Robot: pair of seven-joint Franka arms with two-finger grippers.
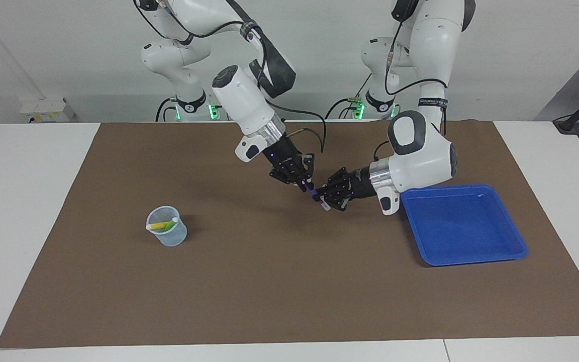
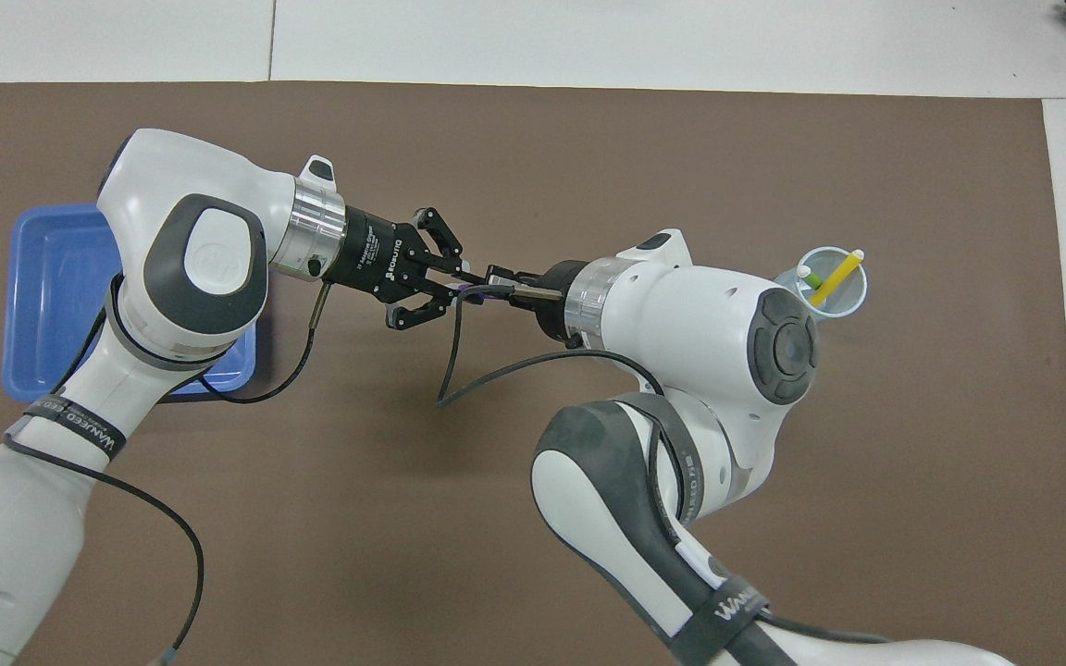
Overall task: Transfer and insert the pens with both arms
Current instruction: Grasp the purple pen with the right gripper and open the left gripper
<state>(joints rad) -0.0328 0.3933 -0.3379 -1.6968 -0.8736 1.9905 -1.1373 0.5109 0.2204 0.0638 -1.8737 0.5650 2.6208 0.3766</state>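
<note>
Meeting over the middle of the brown mat [image 1: 249, 291] on the white surface [image 1: 23, 211]: left gripper [image 1: 325, 195] and right gripper [image 1: 303, 184], raised above the mat, both clamped on the purple pen [image 1: 314, 194] at once. Left gripper closed on the pen's lower part, near its pale end; right gripper closed on its upper part, coming down at a slant from above. Pen tilted, held in the air between the two, only a short stretch of purple showing.

Resting in the clear cup [image 1: 167, 233] toward the right arm's end of the mat: yellow pen [image 1: 161, 226] and green pen [image 1: 170, 224], leaning against the rim with pale ends up. Seen from overhead, same cup [image 2: 831, 282], yellow pen [image 2: 835, 277] slanting out past the rim, green pen [image 2: 809, 276] beside it.

Lying toward the left arm's end of the mat: blue tray [image 1: 463, 226], partly hidden under the left arm from overhead [image 2: 43, 305].
</note>
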